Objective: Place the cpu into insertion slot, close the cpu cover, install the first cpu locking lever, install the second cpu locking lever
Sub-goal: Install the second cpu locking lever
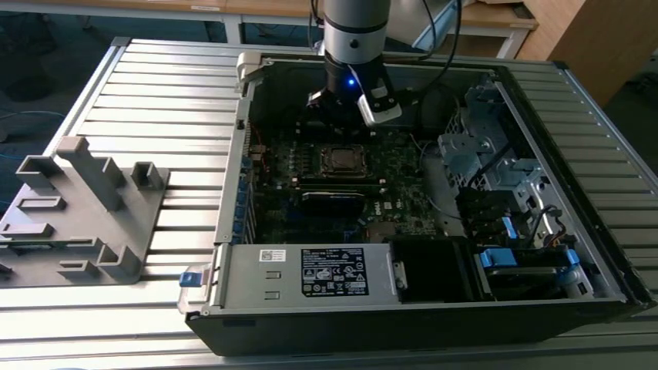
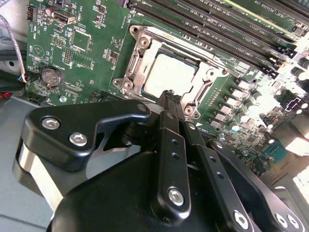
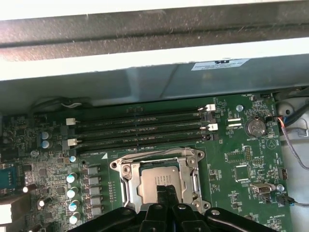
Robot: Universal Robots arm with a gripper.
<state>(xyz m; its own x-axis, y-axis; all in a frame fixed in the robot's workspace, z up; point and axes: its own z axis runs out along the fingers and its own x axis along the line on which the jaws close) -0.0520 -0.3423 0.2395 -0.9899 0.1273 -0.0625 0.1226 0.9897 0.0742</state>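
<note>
Inside the computer case (image 1: 535, 177), the pincer (image 2: 169, 96), pressed together, is hovering beside the cpu cover (image 3: 195, 171), which is lying over the cpu (image 2: 171, 72).

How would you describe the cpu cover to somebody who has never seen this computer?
Find the green motherboard inside the open computer case. Beside its long black memory slots lies the cpu cover, a shiny silver square frame around the dull grey cpu. No neighbouring part is bare metal with a window.
</note>
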